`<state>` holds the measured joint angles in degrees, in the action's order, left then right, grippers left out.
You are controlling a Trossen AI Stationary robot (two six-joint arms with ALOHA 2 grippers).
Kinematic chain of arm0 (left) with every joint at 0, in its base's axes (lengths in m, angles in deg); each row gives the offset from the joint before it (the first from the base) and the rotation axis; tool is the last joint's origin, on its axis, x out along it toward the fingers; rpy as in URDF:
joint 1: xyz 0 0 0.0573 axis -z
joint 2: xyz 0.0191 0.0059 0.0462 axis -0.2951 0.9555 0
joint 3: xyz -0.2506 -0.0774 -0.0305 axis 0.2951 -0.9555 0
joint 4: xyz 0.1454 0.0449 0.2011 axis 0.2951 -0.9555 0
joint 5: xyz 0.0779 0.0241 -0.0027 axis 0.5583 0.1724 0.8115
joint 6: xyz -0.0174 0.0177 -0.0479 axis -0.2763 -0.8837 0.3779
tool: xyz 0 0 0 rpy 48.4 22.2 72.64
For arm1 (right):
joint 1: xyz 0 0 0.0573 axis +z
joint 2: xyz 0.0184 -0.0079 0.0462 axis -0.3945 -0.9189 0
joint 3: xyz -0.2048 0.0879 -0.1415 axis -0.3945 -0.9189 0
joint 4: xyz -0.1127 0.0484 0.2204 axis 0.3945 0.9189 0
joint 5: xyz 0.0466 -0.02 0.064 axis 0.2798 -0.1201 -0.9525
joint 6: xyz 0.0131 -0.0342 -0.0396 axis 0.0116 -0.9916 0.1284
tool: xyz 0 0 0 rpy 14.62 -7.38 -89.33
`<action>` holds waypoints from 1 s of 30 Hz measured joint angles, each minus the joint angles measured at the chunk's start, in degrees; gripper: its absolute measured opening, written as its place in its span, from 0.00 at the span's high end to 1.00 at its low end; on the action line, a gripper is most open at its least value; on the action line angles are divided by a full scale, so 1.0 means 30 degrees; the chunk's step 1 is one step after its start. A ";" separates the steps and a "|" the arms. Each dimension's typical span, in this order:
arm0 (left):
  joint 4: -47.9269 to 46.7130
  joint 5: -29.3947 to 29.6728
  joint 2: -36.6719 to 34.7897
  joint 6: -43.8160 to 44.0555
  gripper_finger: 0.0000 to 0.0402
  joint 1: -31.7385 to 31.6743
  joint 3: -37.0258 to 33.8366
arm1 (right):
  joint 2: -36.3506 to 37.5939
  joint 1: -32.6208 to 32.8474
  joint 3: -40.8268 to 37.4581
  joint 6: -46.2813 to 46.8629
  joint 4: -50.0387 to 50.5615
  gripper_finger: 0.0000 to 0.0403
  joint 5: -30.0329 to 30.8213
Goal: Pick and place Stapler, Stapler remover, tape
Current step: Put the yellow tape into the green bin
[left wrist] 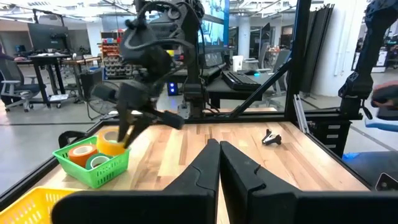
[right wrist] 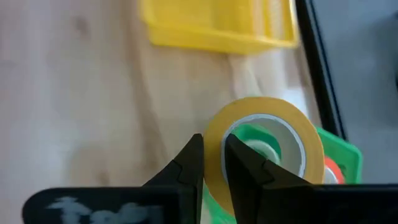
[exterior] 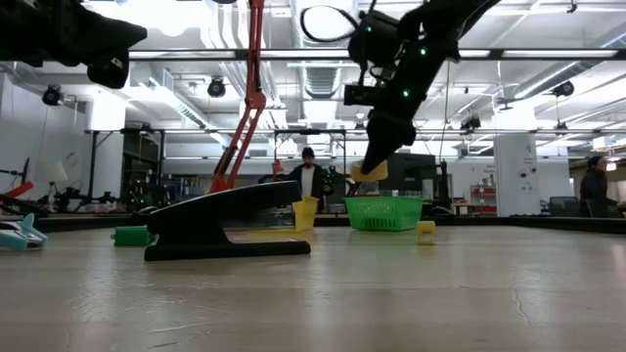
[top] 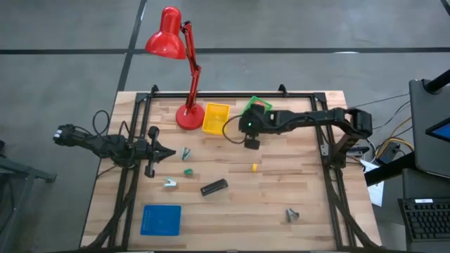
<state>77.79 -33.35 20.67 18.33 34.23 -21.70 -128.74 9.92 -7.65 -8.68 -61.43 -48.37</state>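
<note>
My right gripper (top: 247, 125) is shut on the rim of a yellow tape roll (right wrist: 261, 140) and holds it just above the green basket (top: 257, 105) at the back of the table. In the left wrist view the tape roll (left wrist: 112, 144) hangs over the basket (left wrist: 93, 168), which holds an orange roll (left wrist: 82, 154) and a green one. The black stapler (top: 214, 187) lies mid-table, seen close in the low view (exterior: 227, 220). Staple removers lie at centre left (top: 184, 153), below it (top: 170, 183) and at front right (top: 292, 213). My left gripper (top: 169, 152) waits shut at the left.
A yellow tray (top: 216, 117) sits beside the red lamp's base (top: 188, 116) at the back. A blue tray (top: 161, 219) lies at front left. A small green bit (top: 188, 171) and a yellow bit (top: 254, 166) rest mid-table. People stand in the room beyond.
</note>
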 joint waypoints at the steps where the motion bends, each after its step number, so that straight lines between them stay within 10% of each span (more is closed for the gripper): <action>1: 0.0000 0.0000 0.0000 0.0006 0.96 0.0006 0.0007 | 0.0085 -0.0350 -0.0122 0.0001 -0.0052 0.89 -0.0002; 30: -0.0029 0.0000 -0.0005 0.0006 0.96 0.0005 0.0001 | -0.0696 -0.3340 -0.1279 0.0423 -0.2653 0.88 -0.1148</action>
<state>77.70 -33.35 20.66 18.35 34.24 -21.70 -130.83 -0.10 -11.49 -7.41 -69.39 -51.81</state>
